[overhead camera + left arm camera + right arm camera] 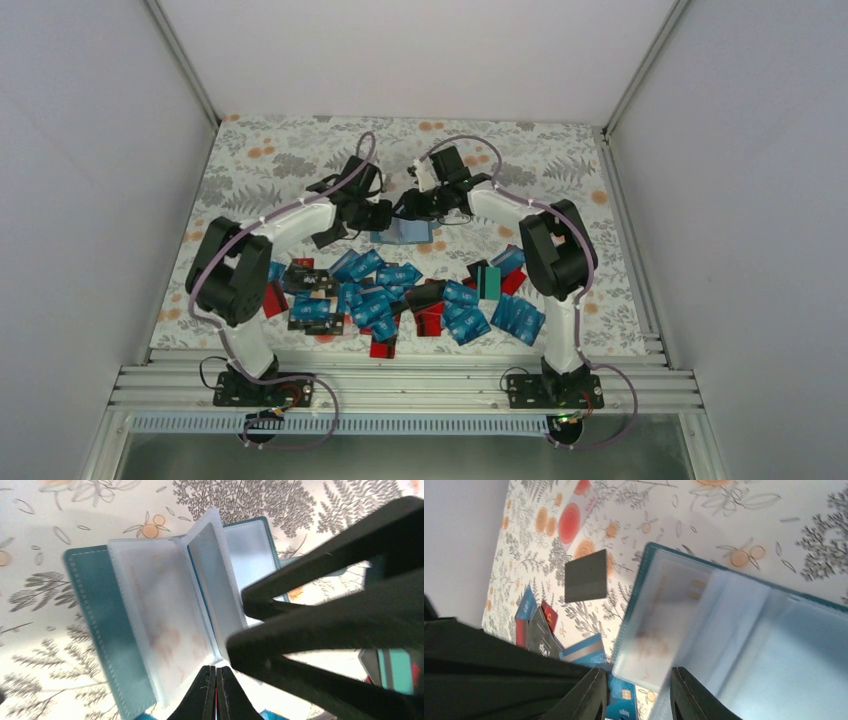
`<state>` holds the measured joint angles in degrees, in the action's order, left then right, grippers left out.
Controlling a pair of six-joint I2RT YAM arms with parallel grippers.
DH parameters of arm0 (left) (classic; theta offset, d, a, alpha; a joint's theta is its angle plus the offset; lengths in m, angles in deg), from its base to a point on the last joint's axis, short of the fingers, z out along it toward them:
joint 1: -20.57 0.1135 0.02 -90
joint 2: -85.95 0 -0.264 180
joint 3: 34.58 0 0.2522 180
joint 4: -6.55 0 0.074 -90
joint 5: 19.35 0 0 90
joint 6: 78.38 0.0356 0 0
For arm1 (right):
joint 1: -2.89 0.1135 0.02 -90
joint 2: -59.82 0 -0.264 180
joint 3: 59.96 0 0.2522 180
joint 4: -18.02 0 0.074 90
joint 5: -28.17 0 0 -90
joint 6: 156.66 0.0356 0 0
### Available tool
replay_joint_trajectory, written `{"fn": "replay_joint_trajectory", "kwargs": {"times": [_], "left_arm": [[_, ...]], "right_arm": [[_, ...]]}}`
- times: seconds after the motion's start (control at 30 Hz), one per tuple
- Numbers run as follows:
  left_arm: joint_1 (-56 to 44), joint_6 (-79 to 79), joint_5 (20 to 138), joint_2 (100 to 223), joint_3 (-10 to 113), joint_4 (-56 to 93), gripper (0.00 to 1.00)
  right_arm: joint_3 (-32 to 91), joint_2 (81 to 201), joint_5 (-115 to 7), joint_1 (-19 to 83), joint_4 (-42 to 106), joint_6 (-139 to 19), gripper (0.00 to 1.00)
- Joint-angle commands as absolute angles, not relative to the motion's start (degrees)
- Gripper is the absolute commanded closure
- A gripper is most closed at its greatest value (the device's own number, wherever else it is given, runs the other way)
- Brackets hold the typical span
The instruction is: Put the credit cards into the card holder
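Note:
The card holder (405, 232) lies open on the floral cloth between my two grippers, teal cover (95, 615) down and clear sleeves up. A pale card with a chip shows inside one sleeve (664, 610). One sleeve leaf (215, 580) stands raised. My left gripper (216, 670) is shut, its tips at the sleeve's near edge; a thin red sliver shows between the pads. My right gripper (636, 677) is open, its fingers straddling a sleeve corner without pinching it, close beside the left one (378, 218). The credit cards (380, 290), mostly blue with some red and black, lie in a heap nearer the arm bases.
A black card (585, 575) and a white card with a red disc (574, 510) lie apart from the heap. A teal-green card (488, 280) sits at the heap's right. Grey walls enclose the table; a metal rail (400, 385) runs along the near edge.

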<state>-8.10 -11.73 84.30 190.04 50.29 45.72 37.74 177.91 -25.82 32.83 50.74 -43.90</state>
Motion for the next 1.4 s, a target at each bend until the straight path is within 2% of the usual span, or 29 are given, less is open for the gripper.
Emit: {"fn": "replay_joint_trajectory", "kwargs": {"times": [0.0, 0.57, 0.87, 1.03, 1.37], "left_arm": [[-7.1, -13.8, 82.1, 183.7, 47.7, 45.6, 0.98], [-3.9, -13.8, 76.9, 169.7, 32.8, 47.0, 0.98], [-3.9, -13.6, 81.1, 168.4, 32.5, 43.8, 0.98], [-4.3, -13.3, 83.0, 168.9, 35.1, 42.9, 0.98], [-9.9, -12.1, 83.0, 173.7, 41.4, 42.7, 0.98]], "right_arm": [[41.0, 180.1, -25.1, 34.4, 51.5, -44.3, 0.66], [53.4, 191.2, -23.7, 39.4, 53.9, -42.8, 0.66], [54.2, 186.6, -19.3, 39.1, 53.9, -45.2, 0.66], [50.2, 180.6, -25.6, 37.8, 55.6, -47.3, 0.66], [33.9, 167.3, -37.9, 32.5, 52.9, -45.4, 0.68]]}}
